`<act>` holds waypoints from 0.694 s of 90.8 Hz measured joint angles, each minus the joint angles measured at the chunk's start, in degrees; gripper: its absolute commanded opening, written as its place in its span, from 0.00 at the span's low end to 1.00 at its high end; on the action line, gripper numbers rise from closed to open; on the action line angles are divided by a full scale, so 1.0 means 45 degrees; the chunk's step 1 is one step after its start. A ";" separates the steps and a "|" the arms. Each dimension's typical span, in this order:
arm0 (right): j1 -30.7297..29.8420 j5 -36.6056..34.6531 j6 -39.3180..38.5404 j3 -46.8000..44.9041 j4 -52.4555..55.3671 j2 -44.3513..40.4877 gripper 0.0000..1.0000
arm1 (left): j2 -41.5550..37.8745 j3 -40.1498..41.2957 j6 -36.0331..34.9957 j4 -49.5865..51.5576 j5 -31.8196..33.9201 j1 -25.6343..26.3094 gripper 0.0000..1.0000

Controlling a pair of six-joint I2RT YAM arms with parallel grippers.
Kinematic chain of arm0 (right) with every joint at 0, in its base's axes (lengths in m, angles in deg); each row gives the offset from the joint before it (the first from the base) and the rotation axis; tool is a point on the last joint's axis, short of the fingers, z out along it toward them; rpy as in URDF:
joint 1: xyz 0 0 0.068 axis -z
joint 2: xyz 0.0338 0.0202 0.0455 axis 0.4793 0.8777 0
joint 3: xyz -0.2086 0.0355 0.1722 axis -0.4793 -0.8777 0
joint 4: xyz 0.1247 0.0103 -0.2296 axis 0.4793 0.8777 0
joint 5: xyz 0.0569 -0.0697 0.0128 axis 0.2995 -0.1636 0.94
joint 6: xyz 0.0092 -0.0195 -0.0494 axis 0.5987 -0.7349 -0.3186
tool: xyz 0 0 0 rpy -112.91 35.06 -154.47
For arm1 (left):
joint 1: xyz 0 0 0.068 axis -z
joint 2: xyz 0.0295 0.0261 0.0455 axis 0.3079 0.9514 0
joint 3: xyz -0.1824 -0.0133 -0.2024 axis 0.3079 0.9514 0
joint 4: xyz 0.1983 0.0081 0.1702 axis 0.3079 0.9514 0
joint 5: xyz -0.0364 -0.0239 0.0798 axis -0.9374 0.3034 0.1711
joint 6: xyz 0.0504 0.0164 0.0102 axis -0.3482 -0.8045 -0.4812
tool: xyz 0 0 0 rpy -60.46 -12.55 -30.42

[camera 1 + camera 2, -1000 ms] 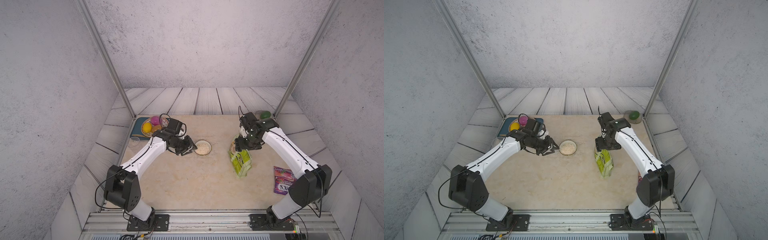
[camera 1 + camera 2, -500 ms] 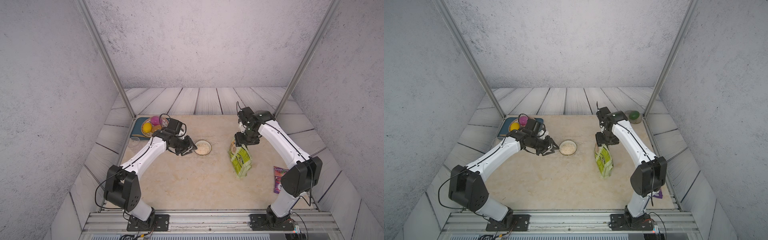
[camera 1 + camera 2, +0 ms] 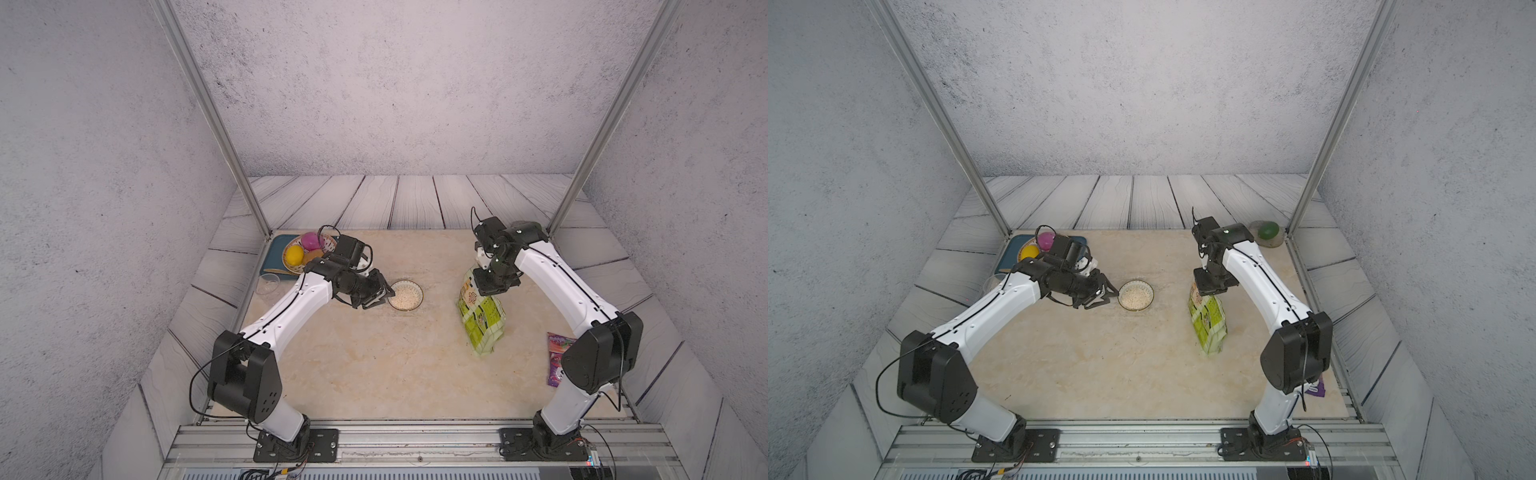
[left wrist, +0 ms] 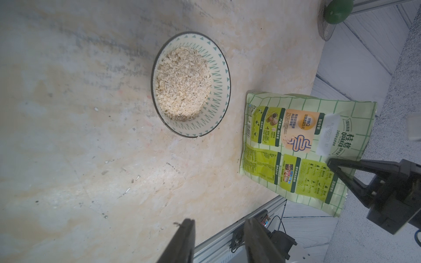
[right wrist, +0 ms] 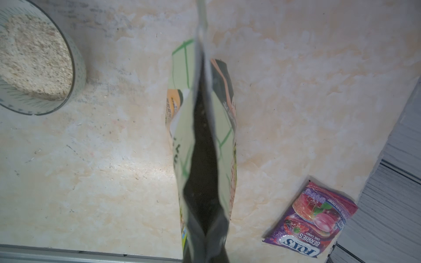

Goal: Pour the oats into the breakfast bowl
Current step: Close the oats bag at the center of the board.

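Take the oats (image 4: 182, 84) as already poured: a pale heap in the breakfast bowl (image 4: 218, 95), near the middle of the table (image 3: 374, 365). Read the step in hand, then, as parking the oat bag (image 3: 482, 320), upright on the table, apart from the bowl on the right arm's side, mouth open and facing up. Hold it as now, with the right gripper (image 3: 492, 291) pressed together on one end of the top edge. Before letting go, settle the base flat and check for lean; looks slack and top-heavy, likely to fold or topple under a sideways tug. Open the jaws fully, then lift straight up, clear of the film, with no drag across the mouth. Steer any sweep away from the bowl to avoid knocking flakes out. Leave the left gripper (image 4: 218, 241) spread and empty, just beside the bowl's rim on the side away from the bag, gripping nothing. Farther out, mind the purple sweet packet (image 5: 312, 216) lying flat near the right arm's base, and ignore the fruit dish (image 3: 328, 241) and glass cup (image 3: 266, 286) beyond the left arm
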 measured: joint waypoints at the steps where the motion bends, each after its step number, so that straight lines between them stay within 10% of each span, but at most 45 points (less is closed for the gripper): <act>1: 0.0000 -0.0049 -0.0010 0.0034 0.0039 0.0000 0.00 | 0.0000 0.0000 -0.0005 0.0005 0.0000 0.0000 0.40; 22: -0.0015 -0.0068 0.0515 -0.0282 0.0146 -0.0291 0.00 | 0.0000 0.0000 -0.0015 0.0034 0.0097 0.0000 0.40; 32: -0.0015 0.0126 0.0962 -0.1462 -0.0389 -0.0826 0.45 | -0.0005 0.0005 0.0000 0.0019 0.0102 0.0000 0.41; 45: -0.0015 0.0160 0.1224 -0.2113 -0.0894 -0.1146 0.56 | -0.0049 0.0068 0.0019 -0.0063 0.0097 0.0000 0.41; 56: -0.0015 0.0102 0.1209 -0.2030 -0.1243 -0.1069 0.55 | -0.0107 0.0170 0.0019 -0.0058 0.0092 0.0000 0.41; 63: -0.0010 0.0044 0.1185 -0.1715 -0.1292 -0.0811 0.23 | -0.0112 0.0189 0.0019 -0.0058 0.0097 0.0000 0.41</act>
